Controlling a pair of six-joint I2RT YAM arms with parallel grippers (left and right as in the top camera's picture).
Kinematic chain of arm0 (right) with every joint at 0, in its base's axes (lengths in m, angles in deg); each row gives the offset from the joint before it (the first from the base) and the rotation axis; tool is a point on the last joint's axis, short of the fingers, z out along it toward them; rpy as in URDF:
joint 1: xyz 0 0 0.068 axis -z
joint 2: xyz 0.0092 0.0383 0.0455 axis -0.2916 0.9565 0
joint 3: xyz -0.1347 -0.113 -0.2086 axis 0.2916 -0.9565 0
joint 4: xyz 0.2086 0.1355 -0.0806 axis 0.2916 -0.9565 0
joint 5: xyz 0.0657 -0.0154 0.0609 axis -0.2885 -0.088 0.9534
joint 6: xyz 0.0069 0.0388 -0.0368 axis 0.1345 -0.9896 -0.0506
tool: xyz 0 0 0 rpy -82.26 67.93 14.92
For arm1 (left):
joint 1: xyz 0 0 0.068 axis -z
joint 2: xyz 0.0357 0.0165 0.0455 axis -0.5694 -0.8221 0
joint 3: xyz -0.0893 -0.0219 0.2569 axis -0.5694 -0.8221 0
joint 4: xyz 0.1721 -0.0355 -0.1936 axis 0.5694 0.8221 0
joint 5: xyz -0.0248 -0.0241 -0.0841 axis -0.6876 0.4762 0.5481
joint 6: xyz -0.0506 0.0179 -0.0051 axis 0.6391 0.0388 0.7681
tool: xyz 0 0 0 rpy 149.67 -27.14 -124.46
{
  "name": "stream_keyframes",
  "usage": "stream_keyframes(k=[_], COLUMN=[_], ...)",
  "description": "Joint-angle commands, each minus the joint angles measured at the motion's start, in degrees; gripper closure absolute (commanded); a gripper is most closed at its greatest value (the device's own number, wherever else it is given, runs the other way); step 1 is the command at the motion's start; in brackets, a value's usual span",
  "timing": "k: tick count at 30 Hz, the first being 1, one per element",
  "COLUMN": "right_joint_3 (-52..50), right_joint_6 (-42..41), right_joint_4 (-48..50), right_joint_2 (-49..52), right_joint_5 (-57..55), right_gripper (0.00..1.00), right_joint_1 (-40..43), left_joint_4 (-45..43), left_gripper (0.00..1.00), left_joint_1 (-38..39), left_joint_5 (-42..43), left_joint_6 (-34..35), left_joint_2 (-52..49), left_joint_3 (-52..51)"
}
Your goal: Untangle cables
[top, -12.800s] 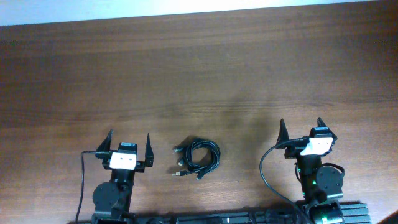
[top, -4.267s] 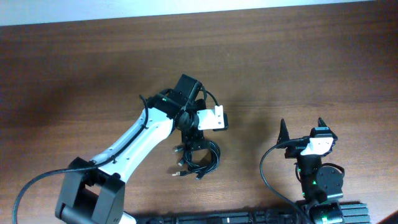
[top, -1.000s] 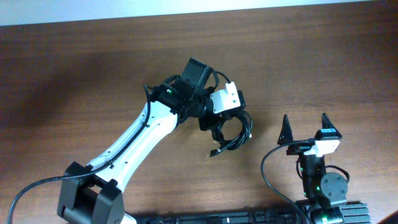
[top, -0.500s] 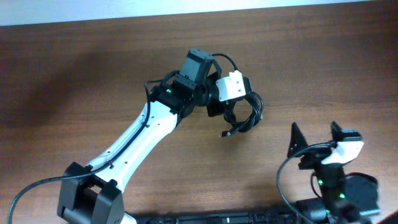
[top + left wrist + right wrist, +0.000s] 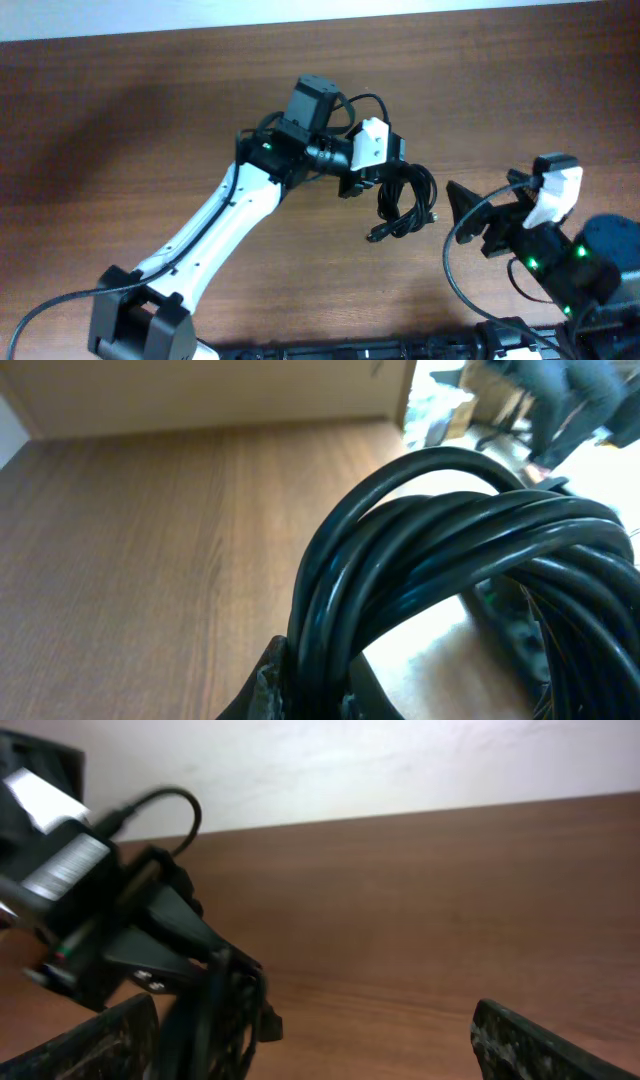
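The cables (image 5: 405, 200) are a coiled bundle of thin black cords hanging above the table, with a plug end (image 5: 376, 236) dangling below. My left gripper (image 5: 378, 180) is shut on the top of the coil. In the left wrist view the cables (image 5: 430, 550) fill the frame, pinched between the fingers (image 5: 270, 680) at the bottom edge. My right gripper (image 5: 478, 205) stands open just right of the bundle, pointing left at it. In the right wrist view the cables (image 5: 215, 1020) hang just inside its left finger (image 5: 110, 1040); the right finger (image 5: 540, 1040) is far apart.
The brown wooden table (image 5: 120, 120) lies under everything. The white left arm (image 5: 220, 220) reaches diagonally from the front left corner. The right arm's base (image 5: 590, 270) sits at the front right. A pale wall (image 5: 400, 760) stands behind the table's far edge.
The left gripper has carried the bundle to the right and slightly up. The right arm has risen and swung its open gripper left toward the bundle.
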Motion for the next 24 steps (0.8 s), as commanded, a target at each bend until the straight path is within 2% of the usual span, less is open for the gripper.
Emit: stream_keyframes(k=[1, 4, 9, 24], right_joint_3=[1.1, 1.1, 1.1, 1.1], right_joint_6=[-0.7, -0.7, -0.6, -0.2], right_joint_4=[0.3, 0.3, 0.3, 0.2], right_joint_2=[1.6, 1.8, 1.8, 3.6], right_joint_5=[6.4, 13.2, 19.1, 18.9], right_gripper=[0.01, 0.02, 0.01, 0.01], right_joint_1=[0.3, 0.3, 0.3, 0.3], left_joint_4=[1.5, 1.6, 1.6, 1.6], left_gripper=[1.00, 1.00, 1.00, 1.00], left_joint_1=[-3.0, -4.3, -4.3, -4.2], left_joint_5=[10.2, 14.6, 14.6, 14.7], left_joint_6=[-0.5, -0.5, -0.5, -0.5], left_joint_2=[3.1, 3.1, 3.1, 3.1], left_joint_3=[1.5, 1.5, 1.5, 1.5])
